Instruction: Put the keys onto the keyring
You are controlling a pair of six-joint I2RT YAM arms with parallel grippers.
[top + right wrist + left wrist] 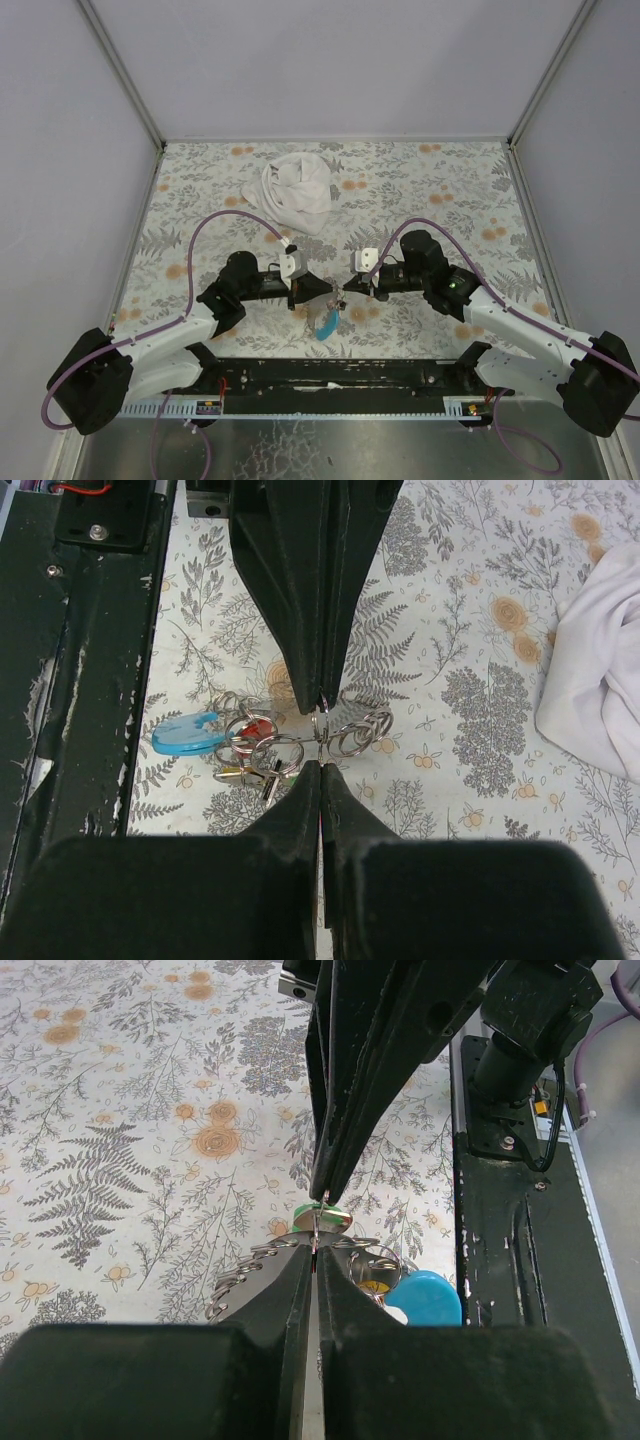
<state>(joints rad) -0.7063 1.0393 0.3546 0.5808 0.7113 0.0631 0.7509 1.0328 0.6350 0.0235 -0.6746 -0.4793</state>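
Both sets of jaws are pressed tight, no gap showing in either, and they sit nose to nose over the flower-patterned table (200, 200). The left gripper (321, 692) comes in from one side and the right gripper (320, 768) from the other, tips nearly touching. Between those tips runs a thin metal wire, edge-on, and I take it for the keyring (322, 730). Whether each tip really nips it, or one has a key instead, I can't tell from here. The bunch is the thing to watch: its long axis lies crosswise to the line of the two grippers. It spreads from a pair of loose rings (352, 736) on the side toward the white cloth (600, 680) across to the light-blue piece (185, 735), which trails toward the arm bases. The red-headed key (258, 727) sits among the rings just beside that blue piece, off to the side of both tips. From the left wrist, the green-headed key (325, 1222) shows right at the right gripper's tip and a yellow head (375, 1286) shows lower down in the tangle. Neither arm is nearer; both are on the spot. My read is that the threading turns on that short stretch of wire between the tips. A key has to be fed along it, so one side must stay steady while the other works. With everything this tiny, a slip could drop the bunch.
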